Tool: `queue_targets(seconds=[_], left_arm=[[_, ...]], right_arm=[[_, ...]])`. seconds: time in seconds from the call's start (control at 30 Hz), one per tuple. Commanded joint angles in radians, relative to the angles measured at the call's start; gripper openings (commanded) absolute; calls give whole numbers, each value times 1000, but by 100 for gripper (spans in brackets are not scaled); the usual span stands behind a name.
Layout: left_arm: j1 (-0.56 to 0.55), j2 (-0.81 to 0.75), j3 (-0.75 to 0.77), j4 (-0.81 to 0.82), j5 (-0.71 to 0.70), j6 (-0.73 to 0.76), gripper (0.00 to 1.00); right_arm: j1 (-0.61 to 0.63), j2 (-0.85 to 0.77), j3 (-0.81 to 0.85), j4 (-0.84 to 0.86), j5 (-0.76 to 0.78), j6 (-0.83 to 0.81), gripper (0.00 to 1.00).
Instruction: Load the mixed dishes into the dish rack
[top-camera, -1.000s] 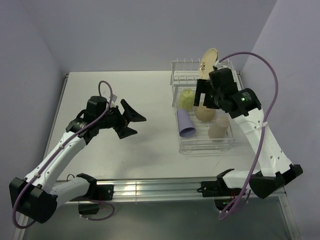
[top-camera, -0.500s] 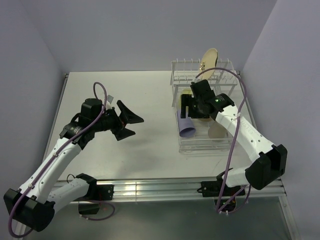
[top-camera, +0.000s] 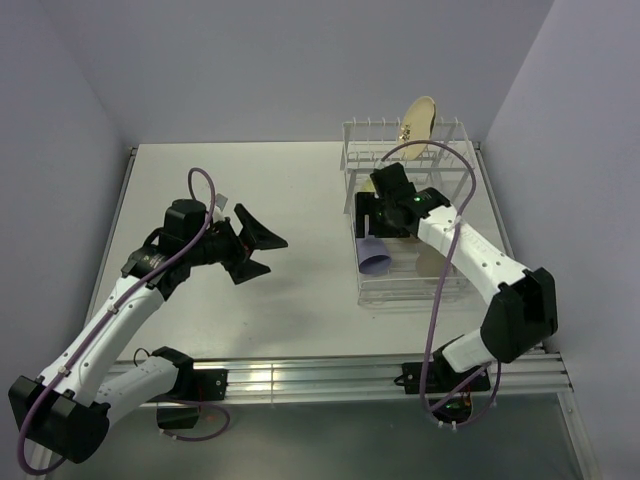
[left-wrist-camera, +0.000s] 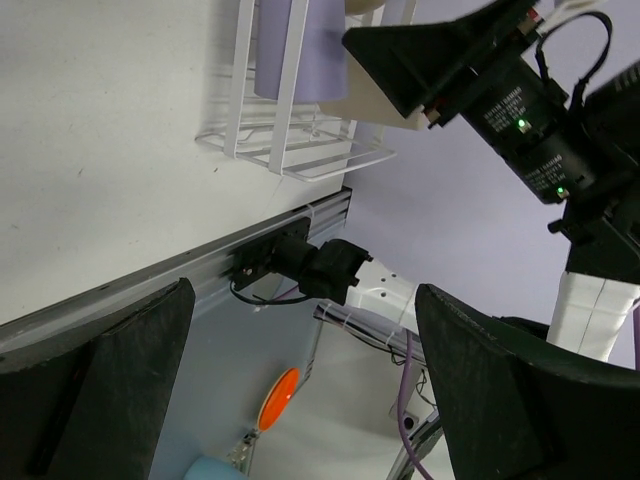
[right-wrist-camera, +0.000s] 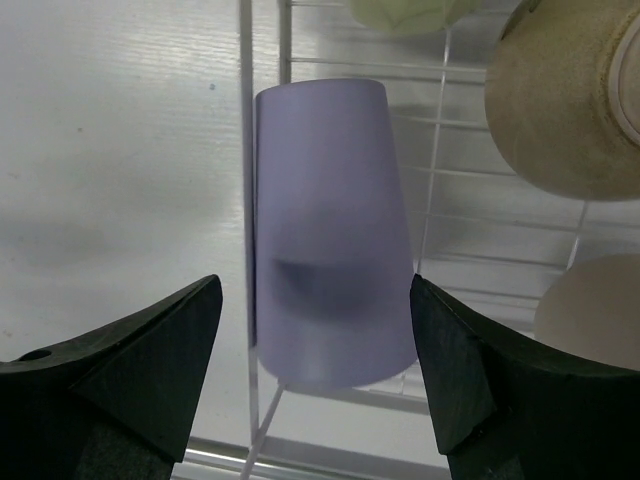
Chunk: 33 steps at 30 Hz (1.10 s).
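The white wire dish rack (top-camera: 404, 290) stands at the table's back right. The cream plate (top-camera: 420, 119) stands upright in its prongs. The lavender tumbler (top-camera: 374, 257) lies on its side along the rack's left edge. My right gripper (top-camera: 375, 225) is open and hovers just above it, with one finger on each side (right-wrist-camera: 313, 285) and not touching. The yellow-green mug (right-wrist-camera: 400, 10), the tan tumbler (right-wrist-camera: 565, 100) and a pale bowl (right-wrist-camera: 590, 310) sit in the rack beside it. My left gripper (top-camera: 278, 254) is open and empty over the mid table (left-wrist-camera: 305, 290).
The rack's near corner (left-wrist-camera: 290, 140) and the lavender tumbler (left-wrist-camera: 300, 50) show in the left wrist view. An aluminium rail (top-camera: 320, 375) runs along the table's near edge. Walls close in at the back and on the right.
My right gripper has moved left and down, from over the pale bowl to over the lavender tumbler. My left arm has shifted only slightly.
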Motion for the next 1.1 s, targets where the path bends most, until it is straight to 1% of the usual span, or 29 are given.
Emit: queue_targets(seconds=[0.0, 0.1, 0.33, 0.57, 0.83, 1.07], left_arm=[[3, 0, 31, -9, -7, 14, 99], [3, 0, 43, -26, -15, 23, 99], [3, 6, 43, -21, -8, 23, 99], [3, 15, 46, -15, -5, 31, 99], [3, 29, 63, -20, -2, 43, 99], [5, 39, 76, -23, 2, 56, 99]], right_arm=[[6, 39, 25, 50, 61, -21, 83], [6, 64, 16, 71, 90, -30, 83], [7, 130, 54, 70, 104, -22, 83], [6, 160, 49, 73, 84, -27, 83], [12, 202, 52, 62, 79, -25, 87], [19, 217, 42, 70, 76, -16, 88]])
